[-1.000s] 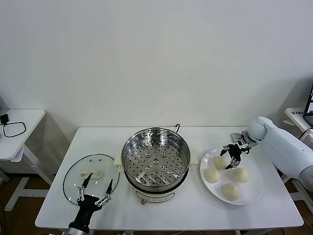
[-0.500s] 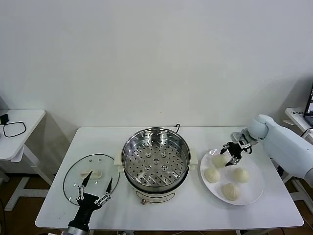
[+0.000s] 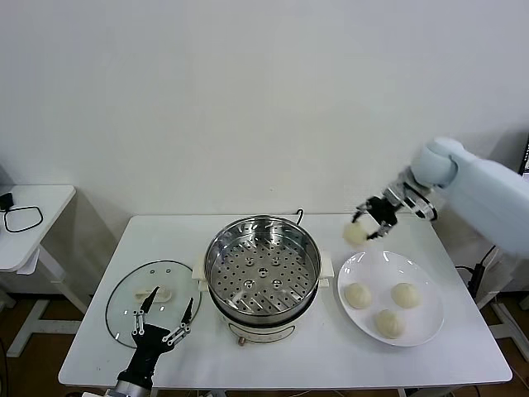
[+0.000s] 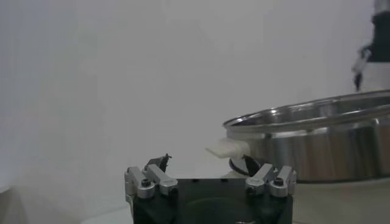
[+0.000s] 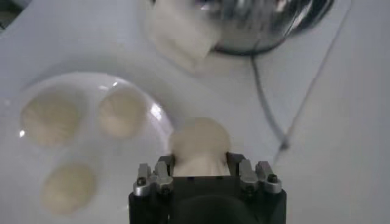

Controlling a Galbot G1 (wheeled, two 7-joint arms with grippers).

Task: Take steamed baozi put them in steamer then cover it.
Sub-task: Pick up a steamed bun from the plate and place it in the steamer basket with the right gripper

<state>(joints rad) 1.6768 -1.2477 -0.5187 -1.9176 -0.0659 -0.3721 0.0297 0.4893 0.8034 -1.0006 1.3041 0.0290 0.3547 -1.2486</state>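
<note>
Right gripper [image 3: 369, 225] pinches one baozi [image 3: 355, 234], aloft between steamer [image 3: 263, 266] rim and plate [image 3: 430, 324]. Left gripper [image 3: 163, 321] spread, idle over cover [image 3: 124, 302]. Three baozi on plate.

From my left gripper [image 4: 207, 163], fingers spread wide, I saw the steamer [image 4: 317, 143] just ahead, its cream side handle [image 4: 226, 148] facing me.

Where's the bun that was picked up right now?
In the head view, the bun is held in the right gripper, above the table between the steamer and plate.
</note>
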